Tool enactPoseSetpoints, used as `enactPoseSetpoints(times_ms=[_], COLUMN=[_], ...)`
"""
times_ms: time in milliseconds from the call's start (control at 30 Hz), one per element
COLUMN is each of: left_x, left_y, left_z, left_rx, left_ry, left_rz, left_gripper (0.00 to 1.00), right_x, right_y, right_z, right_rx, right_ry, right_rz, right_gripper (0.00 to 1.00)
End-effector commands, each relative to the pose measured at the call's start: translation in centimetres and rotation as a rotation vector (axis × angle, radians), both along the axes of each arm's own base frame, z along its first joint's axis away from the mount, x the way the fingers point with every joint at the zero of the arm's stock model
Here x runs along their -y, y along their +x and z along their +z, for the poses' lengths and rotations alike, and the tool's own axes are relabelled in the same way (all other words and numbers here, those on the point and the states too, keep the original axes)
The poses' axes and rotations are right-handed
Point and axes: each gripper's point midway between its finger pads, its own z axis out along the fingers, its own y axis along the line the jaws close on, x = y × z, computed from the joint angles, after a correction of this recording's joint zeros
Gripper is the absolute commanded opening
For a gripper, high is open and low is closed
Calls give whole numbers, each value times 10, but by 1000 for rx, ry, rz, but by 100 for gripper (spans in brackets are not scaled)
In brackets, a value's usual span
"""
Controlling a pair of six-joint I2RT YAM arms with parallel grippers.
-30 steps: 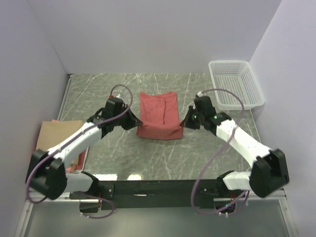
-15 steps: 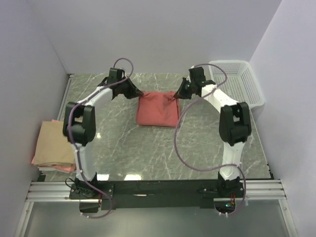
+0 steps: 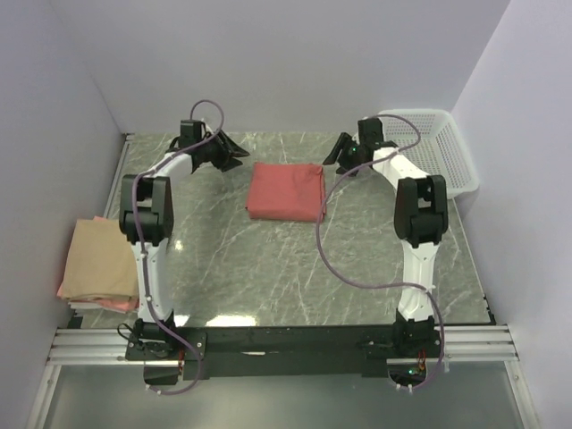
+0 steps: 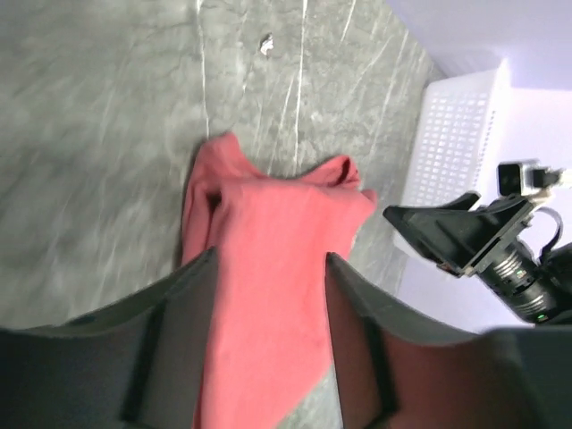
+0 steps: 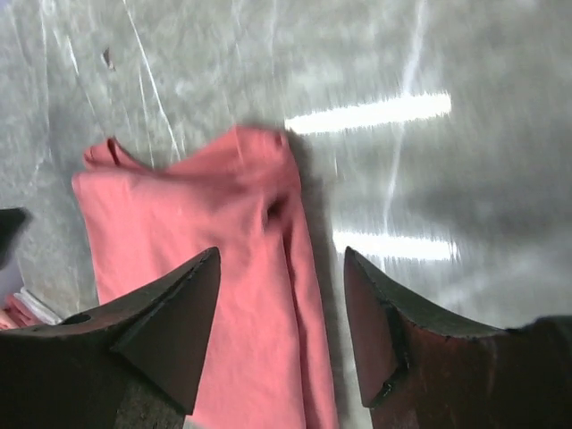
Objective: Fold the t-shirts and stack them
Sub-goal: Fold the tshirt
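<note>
Pale lilac walls are closing in a grey marbled tabletop (image 3: 268,268). At its far side the left tool (image 3: 238,154) is hanging with its 2 fingers about half open and nothing between them, just off the far left corner of the salmon-red shirt (image 3: 286,190) and clear of the cloth. The right tool (image 3: 333,158) is mirroring it off the far right corner, slightly wider and equally empty. Between the 2 tools the shirt is lying flat in the middle of the far half of the tabletop, folded into a compact rectangle. Both wrist views are showing its far edge slightly bunched, with loose layers and a small dark gap opening at one side. Being plain cotton, it is probably going to handle as light, limp and non-slippery. Pinching only the top layer would likely peel the fold open, and lifting it by 1 point would let it sag and spill. The safer hold seems to be at 2 opposite edges or corners at once, each tool biting through every layer close to the tabletop so the bundle is moving as 1 piece. Further out, a tan-beige shirt (image 3: 100,259) is sitting folded at the near left edge on top of a pink shirt (image 3: 64,290), of which only a rim is showing. A white mesh basket (image 3: 416,113) is standing in the far right corner.
</note>
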Motion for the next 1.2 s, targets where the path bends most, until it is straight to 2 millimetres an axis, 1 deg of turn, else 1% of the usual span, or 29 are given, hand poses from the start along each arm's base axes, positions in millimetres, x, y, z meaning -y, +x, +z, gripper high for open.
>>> enactPoseSetpoints(times_ms=[0,33,67,100,133,167,200,233,267,300,333,367,400,433,533,567,600,667,700,767,800,833,867,900,933,1000,1100,1133,1167], left_x=[0,0,4,16,23,30,37,50,58,64,74,79,88,90,98,98,97,96,95,91,90,87,86,85,84,80,77,76,76], left_y=[-11,-20,-28,-39,-55,-64,-75,-94,-106,-116,-132,-142,-151,-158,-167,-166,-164,-160,-160,-159,-160,-160,-161,-163,-165,-166,-168,-169,-169], left_z=[85,77,90,89,73,72,78,62,67,63,50,51,47,39,16,11,0,-17,-22,-33,-37,-43,-48,-52,-56,-63,-68,-69,-68], left_rx=[197,167,185,175,129,118,123,95,94,86,73,61,57,50,0,-6,-24,-62,-76,-98,-109,-120,-134,-145,-157,-173,-186,-189,-190], left_ry=[5,16,3,-6,-5,-13,-13,-10,-33,-46,-61,-92,-105,-109,-109,-110,-99,-73,-62,-39,-31,-16,-9,-5,0,11,28,29,29], left_rz=[-16,-12,-14,-32,-39,-44,-51,-77,-87,-99,-124,-140,-166,-179,-210,-206,-195,-183,-178,-150,-140,-122,-118,-117,-112,-97,-83,-81,-85], left_gripper=[51,37,30,24,10,5,2,1,0,1,0,0,0,0,0,0,0,0,0,0,0,0,0,0,0,0,0,0,0], right_x=[-3,-5,-14,-23,-31,-46,-56,-63,-78,-87,-95,-102,-112,-118,-130,-133,-134,-135,-134,-124,-121,-116,-110,-109,-105,-101,-98,-99,-97], right_y=[-10,-14,-31,-41,-46,-67,-76,-83,-101,-110,-118,-124,-132,-137,-140,-136,-134,-130,-127,-128,-127,-132,-133,-130,-132,-133,-131,-124,-122], right_z=[70,76,80,83,89,88,88,90,86,86,82,81,78,68,57,48,43,23,17,-7,-13,-25,-30,-28,-33,-32,-14,2,7], right_rx=[145,164,156,156,179,161,161,171,150,149,148,141,133,113,76,70,64,21,16,-46,-60,-88,-114,-96,-110,-113,-83,-43,-42], right_ry=[-1,5,40,67,88,115,129,143,167,194,211,222,228,227,241,249,248,221,212,183,186,187,197,204,200,200,214,223,219], right_rz=[-21,-28,-14,4,17,44,67,83,110,140,159,173,197,210,240,240,238,237,230,195,182,169,149,145,137,131,133,137,136], right_gripper=[64,64,63,62,61,59,58,57,54,51,44,41,38,38,29,28,28,26,25,25,24,24,22,22,21,21,21,21,21])
